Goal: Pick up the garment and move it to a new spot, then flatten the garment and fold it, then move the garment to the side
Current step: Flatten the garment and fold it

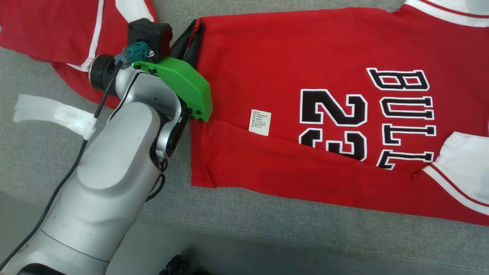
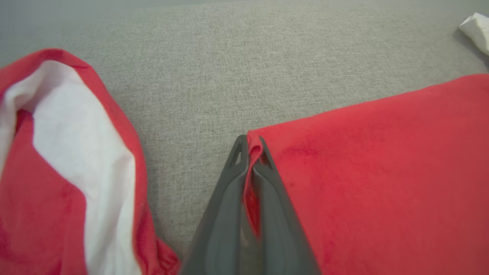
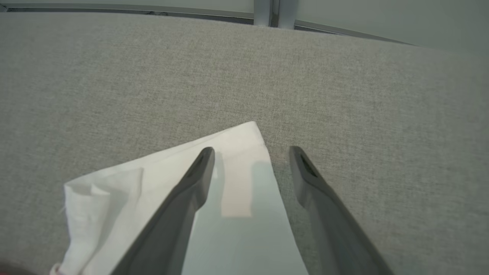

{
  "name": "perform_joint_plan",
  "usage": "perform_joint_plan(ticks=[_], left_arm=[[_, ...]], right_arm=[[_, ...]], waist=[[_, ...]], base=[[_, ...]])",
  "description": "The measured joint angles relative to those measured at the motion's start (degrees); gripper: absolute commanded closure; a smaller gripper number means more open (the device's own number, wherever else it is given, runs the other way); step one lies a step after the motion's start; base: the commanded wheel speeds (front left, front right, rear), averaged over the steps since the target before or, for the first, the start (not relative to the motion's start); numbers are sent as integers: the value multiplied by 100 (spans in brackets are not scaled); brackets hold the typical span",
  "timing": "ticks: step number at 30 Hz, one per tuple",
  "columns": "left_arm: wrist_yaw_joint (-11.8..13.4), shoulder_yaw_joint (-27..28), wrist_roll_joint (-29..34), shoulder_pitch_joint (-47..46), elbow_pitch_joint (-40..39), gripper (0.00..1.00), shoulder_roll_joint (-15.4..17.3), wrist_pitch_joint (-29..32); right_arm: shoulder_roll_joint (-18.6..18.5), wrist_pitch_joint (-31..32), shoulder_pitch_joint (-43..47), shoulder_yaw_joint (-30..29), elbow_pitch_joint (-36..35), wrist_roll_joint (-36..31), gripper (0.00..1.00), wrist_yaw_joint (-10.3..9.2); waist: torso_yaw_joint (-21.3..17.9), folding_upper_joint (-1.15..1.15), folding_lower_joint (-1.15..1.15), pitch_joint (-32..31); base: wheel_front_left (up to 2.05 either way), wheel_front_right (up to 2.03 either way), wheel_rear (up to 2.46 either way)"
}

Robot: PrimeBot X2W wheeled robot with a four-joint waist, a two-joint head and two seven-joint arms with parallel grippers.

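The left gripper (image 1: 190, 40) has its two dark fingers pressed together on a pinch of red cloth. This is the far hem corner of the red knit basketball jersey (image 1: 305, 49) with black-and-white lettering. The left wrist view shows the left gripper (image 2: 252, 151) with a thin fold of the jersey (image 2: 382, 172) squeezed between its tips.

From that corner the jersey spreads away to the robot's right across the grey woven fabric surface (image 1: 267, 214). Its long axis runs side to side in the head view, with the hem toward the robot's left and the shoulders and white sleeve (image 1: 464, 160) toward its right. The hem edge runs from the held corner down toward the robot, and its near corner lies free. The near long edge appears folded up over the body, just below a small white care label (image 1: 260, 122).

The left arm is the one at the hem, so a pull along the long axis would likely start there. The right gripper (image 3: 250, 152) stands wide open and holds nothing, poised over a corner of white cloth (image 3: 237, 183) that is probably the jersey's sleeve end. A second red-and-white garment (image 1: 49, 30) lies near the left gripper, apart from the jersey.
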Motion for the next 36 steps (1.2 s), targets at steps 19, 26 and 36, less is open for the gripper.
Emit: perform_joint_plan(ticks=[19,26,36], left_arm=[[-253,-122,-138,-183,528,100,-236,-114],[-435,45,-454,-215,811,100,-221,-65],[-711,266,-704,-133,1193,100,130,-266]], right_arm=[[-160,-301,-245,789,531,99,100,2],[-46,-1043,-249,869,704,216,100,2],[-24,-1860,193,1506,318,1103,100,2]], waist=[[269,0,-1,9],[97,0,-1,-145],[-310,0,-1,-528]], base=[[0,0,0],[0,0,0],[0,0,0]])
